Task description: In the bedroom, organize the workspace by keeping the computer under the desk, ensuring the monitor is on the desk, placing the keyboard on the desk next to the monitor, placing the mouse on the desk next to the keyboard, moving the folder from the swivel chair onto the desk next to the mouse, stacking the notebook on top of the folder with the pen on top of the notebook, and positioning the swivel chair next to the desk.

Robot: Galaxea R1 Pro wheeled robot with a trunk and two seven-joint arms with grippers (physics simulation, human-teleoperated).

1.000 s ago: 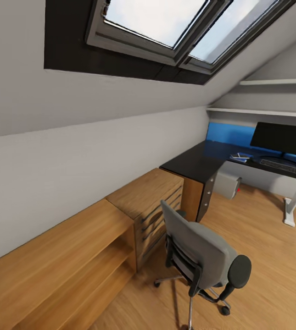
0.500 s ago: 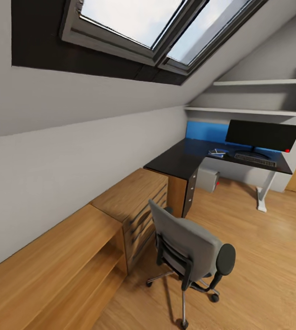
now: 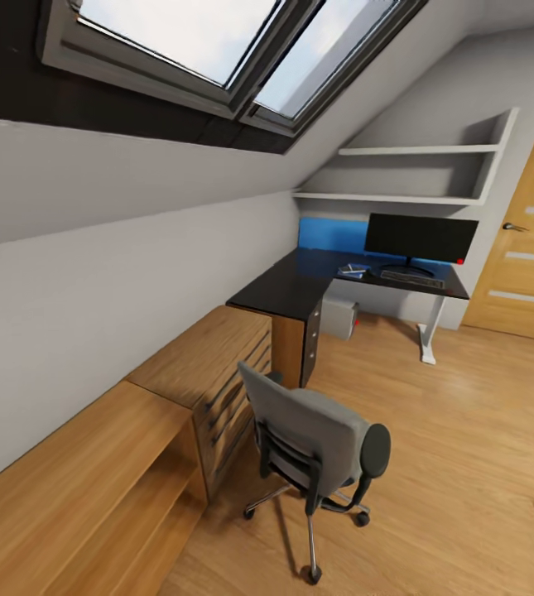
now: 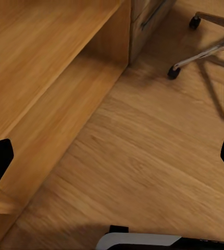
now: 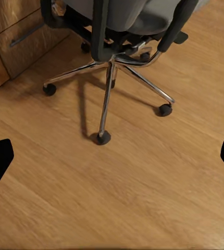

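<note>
The camera had swung rightward, bringing a door [image 3: 525,265] into sight. The swivel chair [image 3: 316,439] stood apart from the desk [image 3: 300,285], which bore the monitor [image 3: 420,237] and keyboard [image 3: 411,279]. Both grippers' fingertips sat wide apart, holding nothing.

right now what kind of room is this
Likely an attic room set up as a home office: skylight windows sit in a sloped ceiling, a dark corner desk carries a monitor, and a grey swivel chair stands on the wood floor.
</note>
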